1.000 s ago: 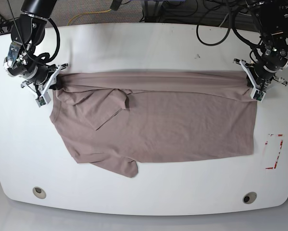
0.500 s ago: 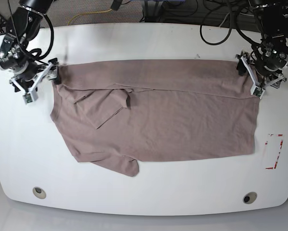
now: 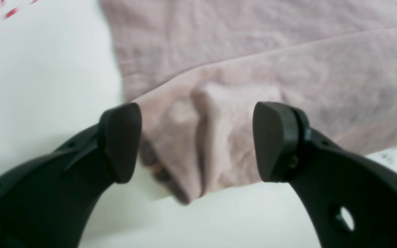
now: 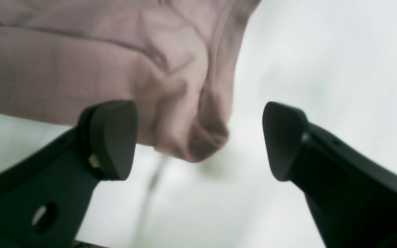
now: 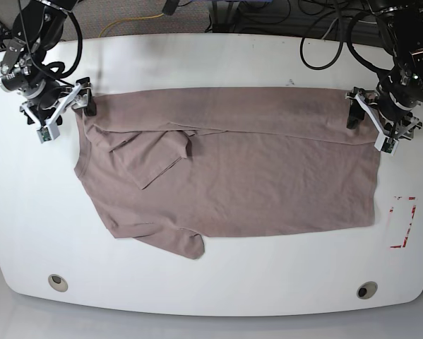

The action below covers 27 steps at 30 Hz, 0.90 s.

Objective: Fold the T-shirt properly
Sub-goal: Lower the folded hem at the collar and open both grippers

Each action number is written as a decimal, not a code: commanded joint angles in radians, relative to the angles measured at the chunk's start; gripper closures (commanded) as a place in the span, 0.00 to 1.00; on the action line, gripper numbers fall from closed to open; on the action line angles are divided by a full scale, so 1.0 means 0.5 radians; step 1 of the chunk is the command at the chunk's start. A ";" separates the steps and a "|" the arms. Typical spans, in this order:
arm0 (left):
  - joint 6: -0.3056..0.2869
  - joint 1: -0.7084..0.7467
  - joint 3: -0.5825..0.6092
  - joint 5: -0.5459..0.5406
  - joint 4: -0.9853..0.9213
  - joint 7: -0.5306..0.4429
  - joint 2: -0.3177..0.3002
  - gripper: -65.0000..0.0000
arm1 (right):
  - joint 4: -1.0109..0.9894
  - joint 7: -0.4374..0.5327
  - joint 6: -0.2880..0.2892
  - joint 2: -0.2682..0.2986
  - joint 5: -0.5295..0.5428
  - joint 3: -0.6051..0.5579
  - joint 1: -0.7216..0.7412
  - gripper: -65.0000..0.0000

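White table (image 5: 218, 60), cables trailing off its far edge. T-shirt (image 5: 239, 176) lies spread flat, far strip folded over toward the middle, one sleeve tucked inward, the near sleeve poking out at the front edge. Left gripper (image 3: 196, 141) spread wide over the bunched corner, gripping nothing; right gripper (image 4: 200, 139) likewise agape, its corner lying loose between the jaws (both pads clear of cloth). Risk: a jaw tip lifting away may snag a puckered corner and drag the fold open; the uneven sleeve may skew the next fold.
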 commanded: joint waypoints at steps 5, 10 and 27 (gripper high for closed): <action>0.004 -0.015 -0.012 0.169 -0.200 -0.028 -0.010 0.29 | -0.048 0.075 0.003 -0.060 -0.111 0.006 0.026 0.28; 0.001 -0.107 -0.009 0.277 -0.417 -0.077 -0.013 0.29 | -0.214 0.130 0.003 -0.072 -0.123 0.006 0.072 0.28; -0.005 0.012 0.080 0.574 -0.651 -0.292 -0.090 0.29 | -0.297 0.133 0.003 0.026 -0.111 0.010 -0.014 0.41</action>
